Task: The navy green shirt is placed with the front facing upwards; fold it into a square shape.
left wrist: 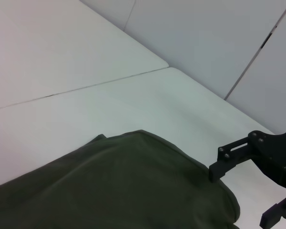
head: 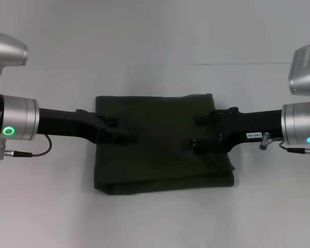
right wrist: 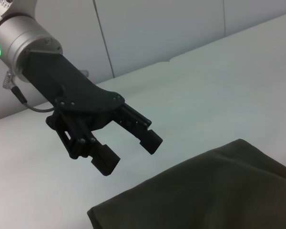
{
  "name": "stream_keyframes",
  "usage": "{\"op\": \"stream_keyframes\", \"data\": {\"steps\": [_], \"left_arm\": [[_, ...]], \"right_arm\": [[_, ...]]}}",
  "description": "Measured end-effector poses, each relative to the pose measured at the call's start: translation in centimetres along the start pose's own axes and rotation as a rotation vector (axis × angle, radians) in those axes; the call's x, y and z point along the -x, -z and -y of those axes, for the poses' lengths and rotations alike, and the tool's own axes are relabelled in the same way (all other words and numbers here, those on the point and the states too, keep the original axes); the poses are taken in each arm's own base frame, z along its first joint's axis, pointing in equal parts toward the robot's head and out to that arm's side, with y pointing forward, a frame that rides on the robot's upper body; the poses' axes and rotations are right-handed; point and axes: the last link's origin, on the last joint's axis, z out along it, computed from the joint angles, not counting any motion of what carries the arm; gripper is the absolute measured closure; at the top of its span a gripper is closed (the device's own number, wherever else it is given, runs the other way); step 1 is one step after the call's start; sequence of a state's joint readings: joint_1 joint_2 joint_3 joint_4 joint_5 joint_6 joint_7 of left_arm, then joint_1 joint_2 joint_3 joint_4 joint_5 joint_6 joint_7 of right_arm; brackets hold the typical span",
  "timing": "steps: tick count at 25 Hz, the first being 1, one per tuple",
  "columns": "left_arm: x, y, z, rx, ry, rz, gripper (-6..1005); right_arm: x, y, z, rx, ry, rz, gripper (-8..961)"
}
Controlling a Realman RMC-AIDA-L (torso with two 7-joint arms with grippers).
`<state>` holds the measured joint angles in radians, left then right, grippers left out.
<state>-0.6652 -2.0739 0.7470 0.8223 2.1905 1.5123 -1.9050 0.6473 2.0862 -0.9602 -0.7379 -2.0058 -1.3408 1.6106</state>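
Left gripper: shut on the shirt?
No. In the right wrist view the left gripper hangs above the table, jaws apart, clear of the navy green shirt.

The shirt lies before me on the counter, folded into a squarish olive-green block, plain side up, layered edges showing nearest me.

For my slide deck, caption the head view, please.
Folded olive-green shirt lies square on the white table, left gripper and right gripper both open above it.
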Motion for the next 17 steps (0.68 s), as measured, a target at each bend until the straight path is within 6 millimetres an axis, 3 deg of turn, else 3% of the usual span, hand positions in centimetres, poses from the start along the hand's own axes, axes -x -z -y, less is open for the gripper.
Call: {"op": "stream_keyframes", "data": {"steps": [17], "left_arm": [[0.22, 0.06, -0.11, 0.008, 0.004, 0.004, 53]], "right_arm": [[-0.03, -0.03, -0.03, -0.001, -0.003, 0.003, 101]]}}
